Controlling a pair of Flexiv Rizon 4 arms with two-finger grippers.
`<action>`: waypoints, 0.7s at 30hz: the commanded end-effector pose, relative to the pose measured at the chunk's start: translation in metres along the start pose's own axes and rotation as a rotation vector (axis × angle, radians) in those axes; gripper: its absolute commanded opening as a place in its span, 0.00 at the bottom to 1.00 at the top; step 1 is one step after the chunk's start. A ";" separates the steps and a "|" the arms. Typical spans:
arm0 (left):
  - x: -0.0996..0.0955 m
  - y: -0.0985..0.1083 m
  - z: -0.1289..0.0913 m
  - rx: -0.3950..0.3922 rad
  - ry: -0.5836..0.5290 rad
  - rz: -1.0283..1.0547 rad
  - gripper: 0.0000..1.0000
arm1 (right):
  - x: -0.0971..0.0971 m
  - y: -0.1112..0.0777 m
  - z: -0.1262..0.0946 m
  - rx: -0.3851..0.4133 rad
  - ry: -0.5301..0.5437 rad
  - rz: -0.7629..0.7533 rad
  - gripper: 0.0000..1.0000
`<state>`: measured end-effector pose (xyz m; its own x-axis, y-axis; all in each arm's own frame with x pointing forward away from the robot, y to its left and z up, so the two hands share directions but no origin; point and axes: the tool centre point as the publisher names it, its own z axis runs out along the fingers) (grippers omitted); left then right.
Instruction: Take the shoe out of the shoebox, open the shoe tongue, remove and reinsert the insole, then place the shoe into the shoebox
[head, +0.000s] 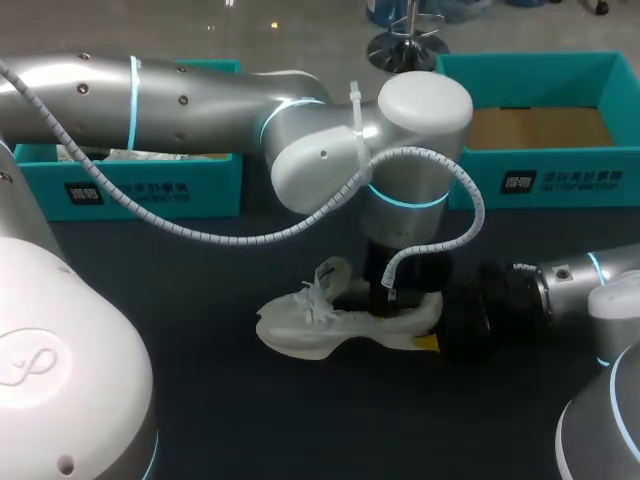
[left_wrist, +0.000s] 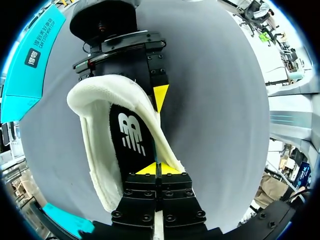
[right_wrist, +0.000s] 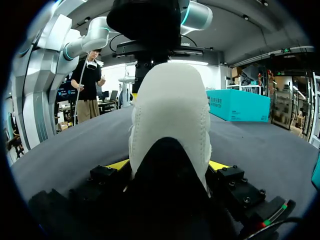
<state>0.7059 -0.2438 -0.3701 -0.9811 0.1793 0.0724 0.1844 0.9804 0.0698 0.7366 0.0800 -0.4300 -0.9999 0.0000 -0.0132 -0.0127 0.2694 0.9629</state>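
While the white shoe (head: 300, 330) rests on the dark worktop (head: 200, 400), the right jaws clamp its heel from both sides; the left jaws, pressed together, sit at its collar edge.

Left arm (head: 200, 90) is hanging over the shoe (head: 310, 325), wrist pointing down; left gripper (left_wrist: 156, 169) is pinching its collar edge, tips nearly together. Right arm (head: 580, 275) is lying low behind the heel; right gripper (right_wrist: 170, 165) is clamping the heel on both sides.

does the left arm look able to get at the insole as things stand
Probably yes: the shoe lies mouth up, its black insole bare, with the left gripper at its rim and the right gripper holding the heel.
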 end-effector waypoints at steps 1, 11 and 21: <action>0.001 -0.002 0.002 0.000 -0.002 0.002 0.42 | -0.001 -0.001 0.002 0.002 -0.001 0.001 0.00; -0.007 -0.002 0.007 0.020 -0.025 0.027 0.49 | -0.001 -0.001 0.002 0.002 -0.001 0.001 0.00; -0.021 -0.003 0.045 0.047 -0.053 0.052 0.46 | -0.001 -0.001 0.002 0.002 -0.001 0.001 0.00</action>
<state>0.7249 -0.2467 -0.3968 -0.9724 0.2318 0.0276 0.2326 0.9721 0.0297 0.7362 0.0801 -0.4301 -0.9999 -0.0004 -0.0138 -0.0134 0.2694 0.9629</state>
